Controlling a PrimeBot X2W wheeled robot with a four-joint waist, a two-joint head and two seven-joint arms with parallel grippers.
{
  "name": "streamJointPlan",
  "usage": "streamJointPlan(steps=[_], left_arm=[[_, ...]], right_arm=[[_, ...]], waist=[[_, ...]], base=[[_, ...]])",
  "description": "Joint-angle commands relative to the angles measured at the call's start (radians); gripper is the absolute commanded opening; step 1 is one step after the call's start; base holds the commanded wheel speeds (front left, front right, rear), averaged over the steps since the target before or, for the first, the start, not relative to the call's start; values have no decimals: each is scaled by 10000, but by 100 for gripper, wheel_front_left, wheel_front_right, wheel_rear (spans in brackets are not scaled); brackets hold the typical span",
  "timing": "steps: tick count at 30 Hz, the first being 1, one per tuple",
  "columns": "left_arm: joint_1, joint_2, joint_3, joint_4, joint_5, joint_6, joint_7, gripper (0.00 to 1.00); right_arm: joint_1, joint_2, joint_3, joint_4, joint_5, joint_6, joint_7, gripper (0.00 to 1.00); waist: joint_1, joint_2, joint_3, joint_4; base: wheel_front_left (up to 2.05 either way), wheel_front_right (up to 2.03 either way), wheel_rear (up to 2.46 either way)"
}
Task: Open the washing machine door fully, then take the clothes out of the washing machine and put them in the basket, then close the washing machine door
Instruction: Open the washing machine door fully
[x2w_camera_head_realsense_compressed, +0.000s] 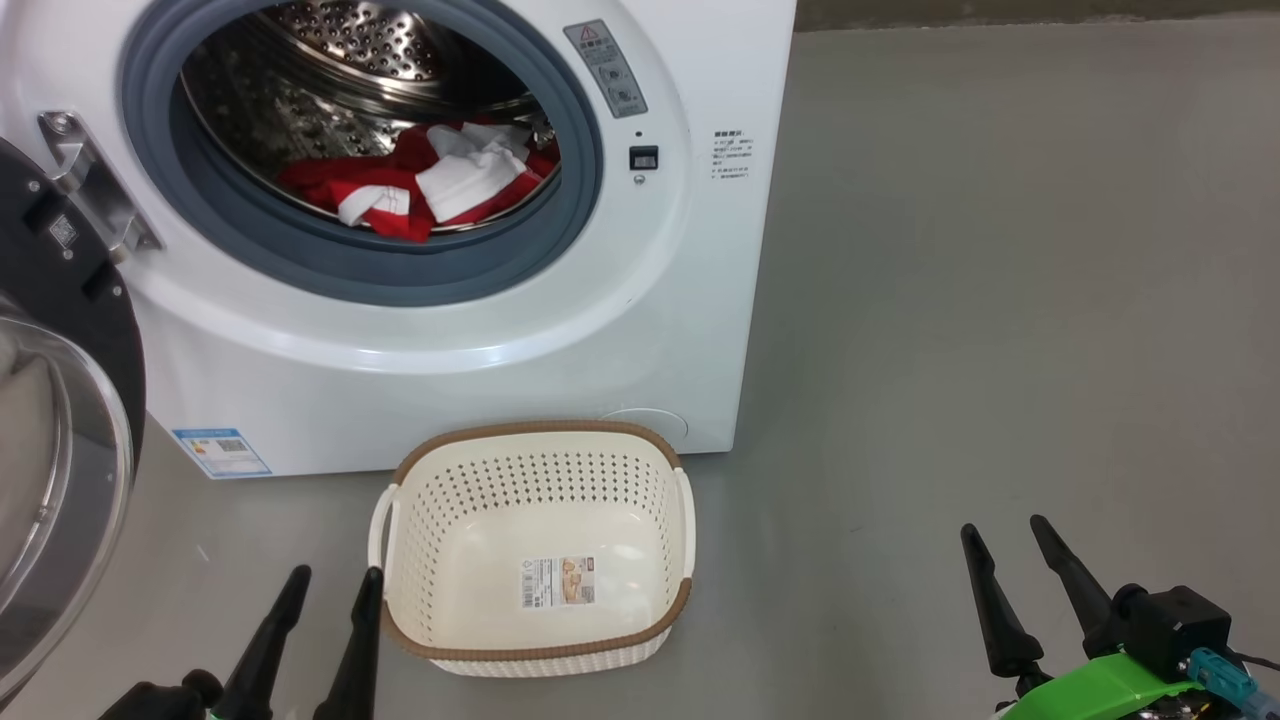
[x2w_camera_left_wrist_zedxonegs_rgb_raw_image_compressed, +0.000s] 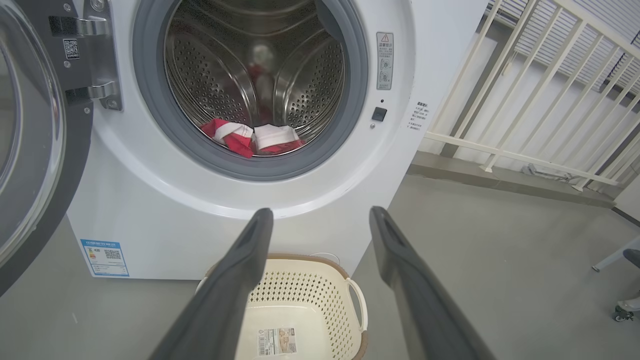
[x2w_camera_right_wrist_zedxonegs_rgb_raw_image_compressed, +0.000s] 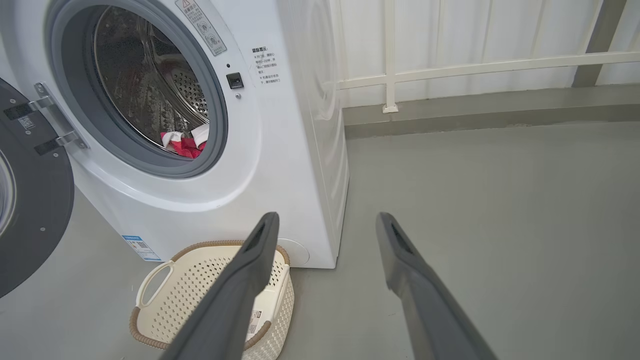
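Note:
The white washing machine (x2w_camera_head_realsense_compressed: 620, 330) stands with its door (x2w_camera_head_realsense_compressed: 60, 420) swung wide to the left on a metal hinge. Red and white clothes (x2w_camera_head_realsense_compressed: 430, 180) lie at the bottom of the steel drum, also seen as clothes (x2w_camera_left_wrist_zedxonegs_rgb_raw_image_compressed: 250, 137) and clothes (x2w_camera_right_wrist_zedxonegs_rgb_raw_image_compressed: 184, 143). The cream basket (x2w_camera_head_realsense_compressed: 535, 545) sits on the floor right before the machine, with nothing in it but a sticker. My left gripper (x2w_camera_head_realsense_compressed: 335, 580) is open, low at the basket's left rim. My right gripper (x2w_camera_head_realsense_compressed: 1005, 530) is open over bare floor, well right of the basket. Both hold nothing.
Grey floor (x2w_camera_head_realsense_compressed: 1000, 300) stretches to the right of the machine. A white railing (x2w_camera_left_wrist_zedxonegs_rgb_raw_image_compressed: 540, 100) and a raised kerb run along the back wall. A wheeled leg (x2w_camera_left_wrist_zedxonegs_rgb_raw_image_compressed: 622, 312) of something stands at the far right in the left wrist view.

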Motion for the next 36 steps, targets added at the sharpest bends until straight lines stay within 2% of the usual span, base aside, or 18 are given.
streamJointPlan(steps=[1,27,36], left_arm=[[-127,255,293,-299,45,13,-53,100],[-86,225,386,-354,411,13,-53,100],[-198,354,229,-282,232,13,-53,100]], right_arm=[[-88,-79,148,-280,-40,63,-120,100],[-126,-89,142,-318,-95,63,-120,100],[-178,-73,178,-319,-110,63,-120,100]], waist=[[0,0,-10,-10],[0,0,-115,75],[0,0,-22,89]], base=[[0,0,0],[0,0,0],[8,-8,1]])
